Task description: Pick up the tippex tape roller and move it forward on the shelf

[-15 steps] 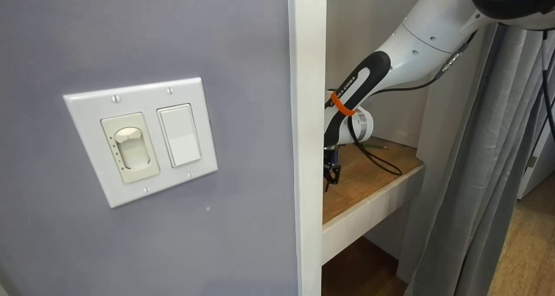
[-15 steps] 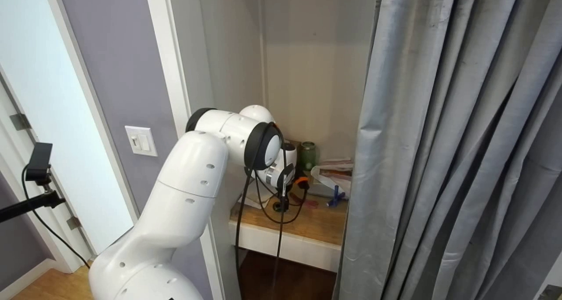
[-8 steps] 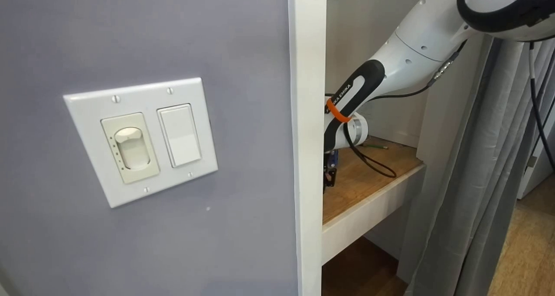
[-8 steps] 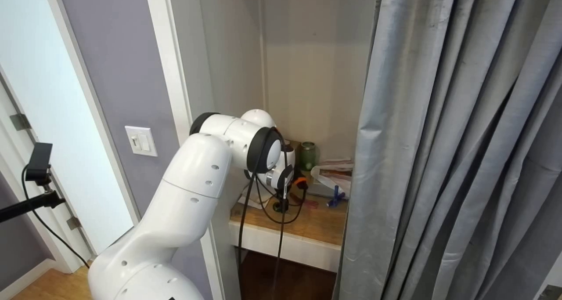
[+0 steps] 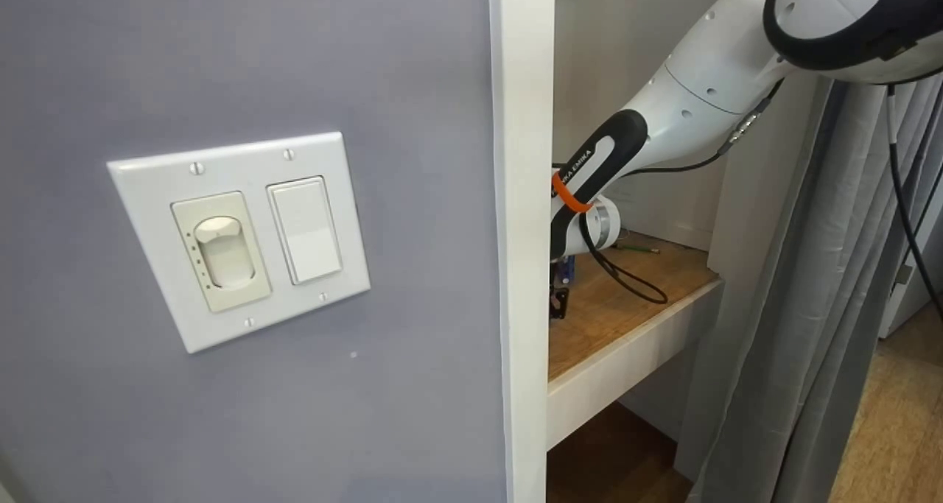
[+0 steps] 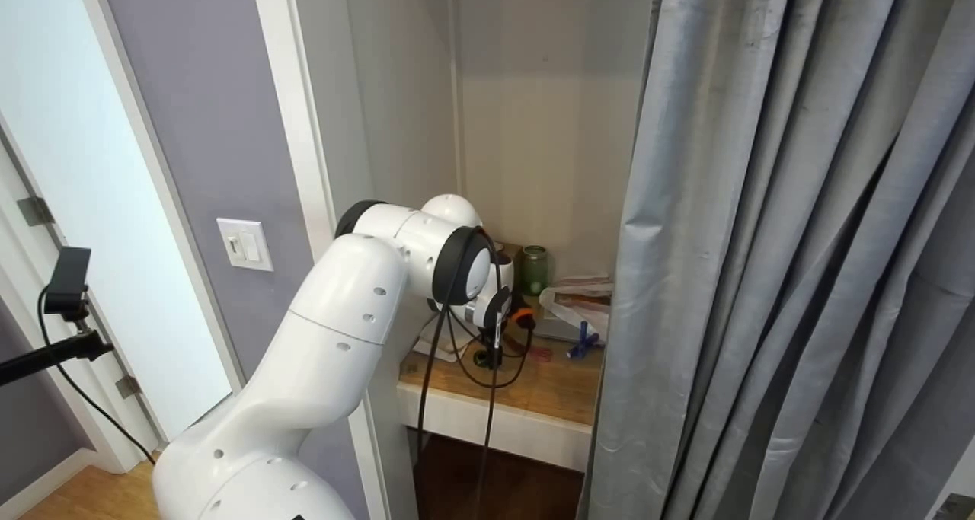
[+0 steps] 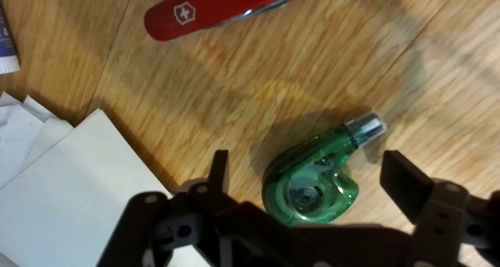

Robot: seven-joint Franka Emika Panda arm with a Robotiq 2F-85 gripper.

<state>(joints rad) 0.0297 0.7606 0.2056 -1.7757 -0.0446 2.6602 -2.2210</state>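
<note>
The tape roller (image 7: 308, 185) lies flat on the shelf (image 5: 604, 319), its green case see-through. In the wrist view its long axis runs on a slant, the rounded body at lower left and the narrow tip (image 7: 366, 128) pointing to the upper right. The gripper (image 7: 307, 171) is released: its fingers stand wide apart with the roller between them, bare shelf showing on both sides of it. Farther up that view lies a red pocket knife (image 7: 207, 15), on a similar but flatter slant. At lower left is white paper (image 7: 78, 189), partly hidden by the gripper, and at the left edge shows the capped end of a tube (image 7: 6, 50). In both exterior views the robot arm (image 6: 335, 314) reaches in over the shelf.
</note>
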